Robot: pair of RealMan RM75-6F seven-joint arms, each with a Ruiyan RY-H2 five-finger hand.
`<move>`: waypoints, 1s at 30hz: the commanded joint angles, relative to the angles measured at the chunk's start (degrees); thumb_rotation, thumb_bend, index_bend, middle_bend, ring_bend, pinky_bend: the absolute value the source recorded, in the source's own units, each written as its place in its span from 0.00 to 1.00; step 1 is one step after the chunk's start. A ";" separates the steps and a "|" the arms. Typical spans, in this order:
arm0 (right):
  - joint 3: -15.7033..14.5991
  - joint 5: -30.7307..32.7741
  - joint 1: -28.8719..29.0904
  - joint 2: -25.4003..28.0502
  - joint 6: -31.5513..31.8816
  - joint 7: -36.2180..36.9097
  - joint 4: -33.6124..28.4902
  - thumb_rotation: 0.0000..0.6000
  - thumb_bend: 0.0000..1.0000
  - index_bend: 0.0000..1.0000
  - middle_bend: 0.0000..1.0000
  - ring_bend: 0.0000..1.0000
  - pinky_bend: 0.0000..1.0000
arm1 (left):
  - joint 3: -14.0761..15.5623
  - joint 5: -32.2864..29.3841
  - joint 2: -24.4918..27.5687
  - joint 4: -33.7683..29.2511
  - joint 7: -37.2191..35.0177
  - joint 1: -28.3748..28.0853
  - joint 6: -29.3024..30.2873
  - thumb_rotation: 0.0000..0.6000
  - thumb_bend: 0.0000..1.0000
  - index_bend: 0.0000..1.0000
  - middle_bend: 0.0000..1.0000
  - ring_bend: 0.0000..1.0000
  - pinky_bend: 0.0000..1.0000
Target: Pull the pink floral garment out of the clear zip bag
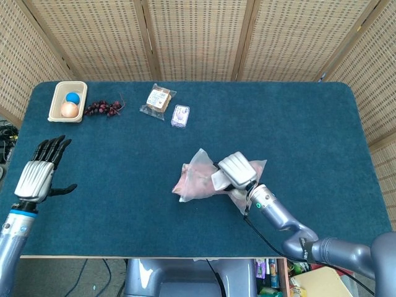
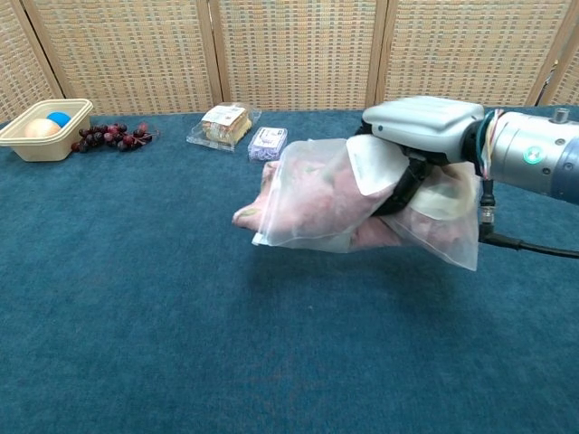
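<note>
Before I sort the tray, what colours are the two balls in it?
One blue ball, one orange-peach ball; clearest in head view.

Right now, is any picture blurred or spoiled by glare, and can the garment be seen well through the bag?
Head view: sharp, even light, no strong glare; the right hand covers part of the clear zip bag. Chest view: also sharp, but the plastic looks milky, so the pink floral garment shows only as soft pink; its pattern cannot be made out.
</note>
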 commanded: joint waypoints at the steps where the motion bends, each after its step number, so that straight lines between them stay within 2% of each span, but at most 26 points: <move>1: 1.27 -3.84 2.06 -2.23 1.75 2.27 2.63 1.00 0.43 0.65 0.71 0.64 0.65 | -2.45 0.22 1.55 -1.08 -0.96 -5.98 -7.01 1.00 0.12 0.11 0.00 0.00 0.00; 3: 1.99 -4.32 2.96 -3.41 1.80 2.18 3.56 1.00 0.43 0.65 0.71 0.64 0.65 | -3.29 -0.17 1.51 -1.65 -2.86 -8.28 -9.96 1.00 0.12 0.20 0.00 0.00 0.00; 6: 3.09 -4.00 4.07 -5.39 1.53 2.07 4.67 1.00 0.43 0.65 0.71 0.64 0.65 | -4.32 -0.53 0.71 -1.43 -6.28 -11.79 -14.26 1.00 0.12 0.28 0.00 0.00 0.00; 10: 4.03 -2.72 5.14 -7.03 0.48 0.89 5.33 1.00 0.43 0.65 0.71 0.64 0.65 | -4.89 -0.72 -1.58 0.62 -8.15 -15.83 -18.63 1.00 0.11 0.35 0.00 0.00 0.00; 18: 4.83 -0.73 5.84 -7.65 -0.54 -1.56 4.21 1.00 0.43 0.65 0.71 0.64 0.65 | -5.65 -3.80 -7.43 3.14 -6.74 -22.06 -23.91 1.00 0.16 0.37 0.00 0.00 0.00; 30: 4.99 0.19 5.82 -7.13 -0.56 -2.75 2.58 1.00 0.43 0.65 0.71 0.64 0.65 | -5.12 -8.57 -10.73 3.73 -3.20 -25.21 -26.28 1.00 0.21 0.39 0.00 0.00 0.00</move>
